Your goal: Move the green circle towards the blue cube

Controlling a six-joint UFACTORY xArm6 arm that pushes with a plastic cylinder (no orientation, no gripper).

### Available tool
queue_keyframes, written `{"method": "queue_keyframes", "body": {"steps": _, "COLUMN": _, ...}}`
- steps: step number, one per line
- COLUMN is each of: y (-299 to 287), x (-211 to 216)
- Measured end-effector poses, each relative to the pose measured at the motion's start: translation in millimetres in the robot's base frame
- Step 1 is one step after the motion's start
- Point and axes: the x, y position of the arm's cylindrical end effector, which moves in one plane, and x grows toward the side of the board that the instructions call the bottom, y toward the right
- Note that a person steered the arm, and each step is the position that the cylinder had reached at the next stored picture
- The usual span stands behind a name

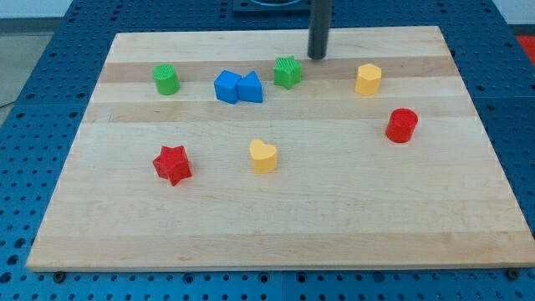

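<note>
Tip (318, 57) of the rod sits near the board's top edge, a little right of centre, just up and right of the green star-like block (287, 72); it carries nothing and touches no block, and since it is a bare rod there is no opening to report. Your target, the green circle (166, 79), stands toward the top-left corner, well apart from the tip. The blue cube (226, 87) lies to its right, touching a second blue block (250, 88) of a more wedge-like shape, and the green star-like block is just beyond that pair. Main risk: you are on the wrong side. To push the circle rightward you must get to its left, and a straight run across would plough through the star-like block and both blue ones, shifting the goal. Go round by the top edge. Second risk: a round block rolls off a thin rod if struck off-centre, so it may slip toward the top or bottom edge. Third: overshoot would knock the cube into its neighbour. The yellow hexagonal block (368, 79), red cylinder (402, 125), yellow heart (263, 155) and red star (172, 164) lie clear of that route.
</note>
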Motion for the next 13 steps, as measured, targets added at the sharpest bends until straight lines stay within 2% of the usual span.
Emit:
{"method": "queue_keyframes", "body": {"steps": 1, "y": -27.8, "x": 18.4}}
{"method": "queue_keyframes", "body": {"steps": 3, "y": -42.6, "x": 51.5}}
{"method": "queue_keyframes", "body": {"steps": 4, "y": -32.1, "x": 35.6}}
{"method": "queue_keyframes", "body": {"steps": 5, "y": -35.6, "x": -14.6}}
{"method": "queue_keyframes", "body": {"steps": 6, "y": -90.0, "x": -67.9}}
{"method": "queue_keyframes", "body": {"steps": 7, "y": -110.6, "x": -68.2}}
{"method": "queue_keyframes", "body": {"steps": 8, "y": -198.1, "x": -66.5}}
{"method": "queue_keyframes", "body": {"steps": 10, "y": -337.5, "x": -21.3}}
{"method": "queue_keyframes", "body": {"steps": 11, "y": -356.0, "x": 16.2}}
{"method": "queue_keyframes", "body": {"steps": 13, "y": -326.0, "x": 93.5}}
